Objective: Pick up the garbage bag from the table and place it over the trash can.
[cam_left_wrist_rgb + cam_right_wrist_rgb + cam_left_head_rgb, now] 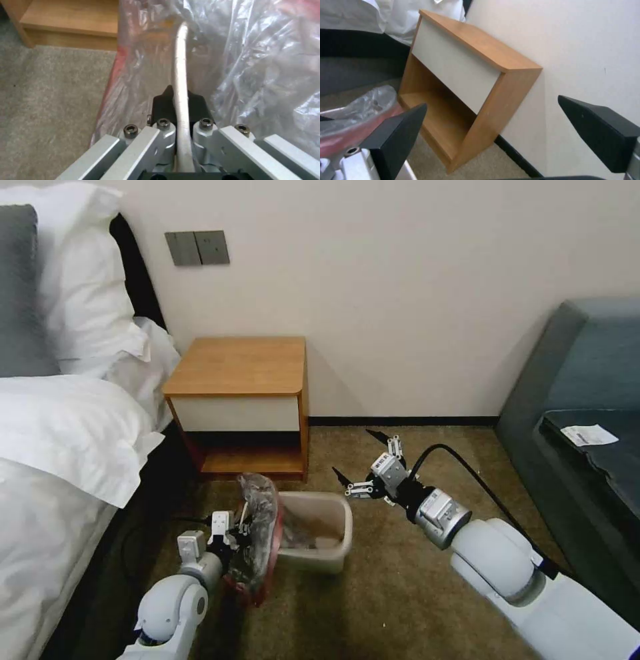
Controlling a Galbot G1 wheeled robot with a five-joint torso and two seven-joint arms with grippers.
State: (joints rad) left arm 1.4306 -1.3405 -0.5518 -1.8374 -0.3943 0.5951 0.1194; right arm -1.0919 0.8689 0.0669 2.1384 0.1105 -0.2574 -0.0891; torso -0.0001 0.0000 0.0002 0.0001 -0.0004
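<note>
The garbage bag (259, 527), crinkly clear plastic with a pink-red edge, bunches upright against the left side of the cream trash can (327, 561) on the carpet. My left gripper (231, 535) is shut on it there. In the left wrist view its black fingers (160, 106) pinch a curved white rim (180, 62) with the bag's (260, 62) film wrapped around it. My right gripper (351, 452) hangs open above the can's far right corner, holding nothing; its fingers (396, 135) stand wide apart. The table (237, 367) stands behind the can with a bare top.
A bed with white bedding (60, 433) runs along the left. A dark grey-blue sofa (587, 400) with a paper slip fills the right. The wall is just behind the table (476, 47). Brown carpet (387, 607) lies open in front of the can.
</note>
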